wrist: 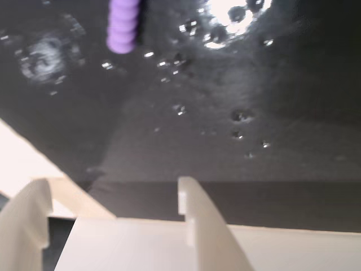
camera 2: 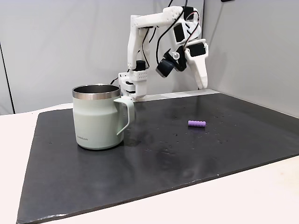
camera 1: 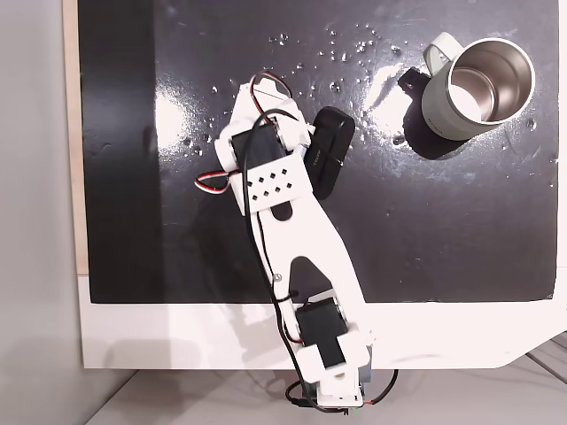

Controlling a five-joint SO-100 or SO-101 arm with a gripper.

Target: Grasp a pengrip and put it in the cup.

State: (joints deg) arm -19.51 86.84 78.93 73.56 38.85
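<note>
Here, a big black mat (camera 2: 154,154) lies on a white table (camera 2: 261,196). The mat is shiny, with small wet specks (camera 1: 354,49) that catch the light. Plain grey walls (camera 2: 56,42) stand behind the table.

The pengrip (camera 2: 196,123) is a tiny light-purple tube with little ridges along it. It lies flat on the mat, out in the open, well apart from the cup (camera 2: 99,116). In the wrist view it sits at the top edge (wrist: 123,25), far up the mat from the fingers.

The cup is a pale grey-green mug with a shiny steel inside and a loop handle. It stands upright on the mat. From above it sits near the top right corner (camera 1: 469,88).

The white arm (camera 1: 283,190) bends high over the mat. The gripper (camera 2: 200,79) hangs in the air above the mat and touches nothing. In the wrist view (wrist: 115,195) its two white fingers (wrist: 197,220) stand apart with a wide gap, and nothing is between them.
</note>
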